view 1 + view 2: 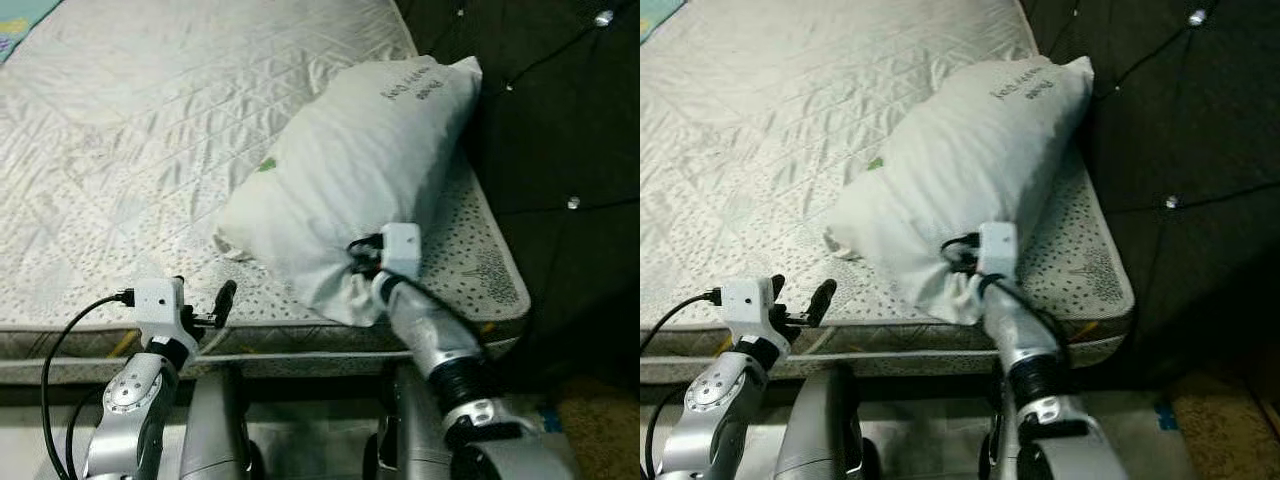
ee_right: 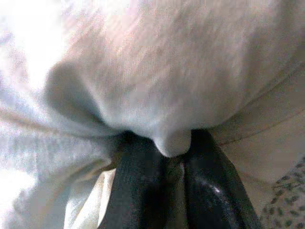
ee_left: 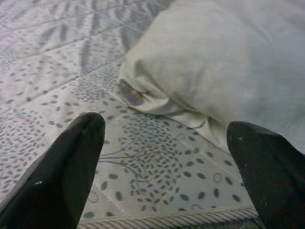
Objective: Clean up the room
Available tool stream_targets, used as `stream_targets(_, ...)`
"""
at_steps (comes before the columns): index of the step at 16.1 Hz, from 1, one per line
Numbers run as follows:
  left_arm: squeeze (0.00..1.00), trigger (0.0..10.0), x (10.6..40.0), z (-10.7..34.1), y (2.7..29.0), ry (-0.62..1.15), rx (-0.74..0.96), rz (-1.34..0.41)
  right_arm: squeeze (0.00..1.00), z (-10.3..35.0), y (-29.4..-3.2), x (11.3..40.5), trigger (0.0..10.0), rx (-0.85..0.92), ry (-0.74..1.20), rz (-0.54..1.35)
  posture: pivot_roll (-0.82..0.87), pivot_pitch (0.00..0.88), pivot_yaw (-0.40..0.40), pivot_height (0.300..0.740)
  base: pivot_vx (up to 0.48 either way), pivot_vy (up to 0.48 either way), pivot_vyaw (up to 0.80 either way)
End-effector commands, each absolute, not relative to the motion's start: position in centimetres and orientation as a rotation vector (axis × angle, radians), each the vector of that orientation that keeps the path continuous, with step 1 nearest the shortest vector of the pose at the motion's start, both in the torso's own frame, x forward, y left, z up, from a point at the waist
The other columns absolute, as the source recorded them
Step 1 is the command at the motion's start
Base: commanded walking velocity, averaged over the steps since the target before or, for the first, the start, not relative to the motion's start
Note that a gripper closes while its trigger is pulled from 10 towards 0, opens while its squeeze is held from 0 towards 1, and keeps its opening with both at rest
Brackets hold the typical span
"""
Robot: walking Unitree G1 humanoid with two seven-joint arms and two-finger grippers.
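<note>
Quilted mattress [image 1: 150, 150] bears a pillow [image 1: 350, 170]; right gripper [image 2: 167, 164] pinches the pillow's near corner. Left gripper [image 3: 167, 167] gapes beside it. Next, likely: lift and reposition.

A quilted mattress [image 1: 150, 150] is lying bare, its near edge [image 1: 300, 340] showing a leaf print. A dark tufted headboard [image 1: 560, 120] is standing beside it; brown carpet [image 1: 600, 420] is showing below.

Head downward; wrists close on pillow [image 1: 350, 170]
</note>
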State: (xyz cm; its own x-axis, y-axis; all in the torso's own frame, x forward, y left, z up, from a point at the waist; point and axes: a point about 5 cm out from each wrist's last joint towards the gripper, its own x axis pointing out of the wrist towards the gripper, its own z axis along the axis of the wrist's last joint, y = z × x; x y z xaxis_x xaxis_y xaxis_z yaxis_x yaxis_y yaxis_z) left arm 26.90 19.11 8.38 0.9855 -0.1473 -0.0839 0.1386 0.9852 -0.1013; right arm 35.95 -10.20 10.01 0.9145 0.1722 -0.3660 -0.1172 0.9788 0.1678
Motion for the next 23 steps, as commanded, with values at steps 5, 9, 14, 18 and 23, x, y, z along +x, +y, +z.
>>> stream_targets(5, 0.0, 10.0, 27.1, 7.9, 19.3, 0.107, -0.077, -0.147, 0.0, 17.5, -21.1, 39.0, 0.0, 0.059, 0.125, -0.154, 0.06, 0.148, 0.039, 0.548, 0.0, 0.0, 0.0)
stream_targets(9, 0.0, 10.0, 27.2, 8.0, 19.4, 0.104, -0.069, -0.146, 0.0, 19.2, -27.3, 38.4, 0.0, -0.024, 0.078, -0.34, 0.06, 0.15, 0.05, 0.548, 0.0, 0.0, 0.0)
stream_targets(14, 0.0, 10.0, 27.4, 8.0, 19.6, 0.105, -0.053, -0.145, 0.0, 23.0, -34.3, 36.3, 0.0, -0.104, -0.04, -0.563, 0.05, 0.152, 0.066, 0.548, 0.0, 0.0, 0.0)
stream_targets(18, 0.0, 10.0, 27.5, 8.0, 19.7, 0.104, -0.046, -0.148, 0.0, 21.9, -36.8, 34.1, 0.0, -0.171, -0.059, -0.632, 0.05, 0.155, 0.073, 0.548, 0.0, 0.0, 0.0)
stream_targets(23, 0.0, 10.0, 27.6, 8.0, 20.0, 0.109, -0.036, -0.151, 0.0, 15.4, -32.2, 29.3, 0.0, -0.139, -0.015, -0.516, 0.02, 0.159, 0.077, 0.548, 0.0, 0.0, 0.0)
